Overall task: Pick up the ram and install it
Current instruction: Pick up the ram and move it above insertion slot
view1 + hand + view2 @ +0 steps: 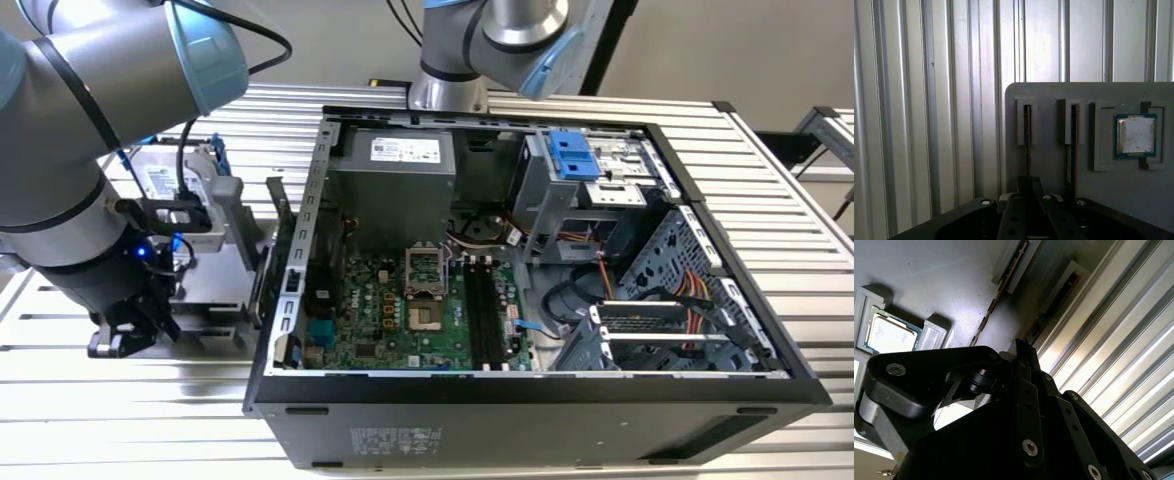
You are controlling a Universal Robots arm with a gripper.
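The ram (1027, 135) stands on edge in the slot nearest the edge of a grey holder tray (1054, 95); it is the dark strip (1061, 295) in the second wrist view. My gripper (1028, 182) is right down at this stick's near end, fingers drawn close together and shut on its thin edge (1024, 352). In the exterior view the gripper (123, 340) sits low over the tray (214, 290), on that view's left of the open computer case (534, 400). The black motherboard slots (487, 310) lie inside the case.
A second stick (1071, 145) stands in the neighbouring slot, and a square silver chip (1135, 135) rests in its pocket beyond it. A boxy drive (180, 180) stands upright behind the tray. The ribbed metal table (929, 125) surrounds the tray.
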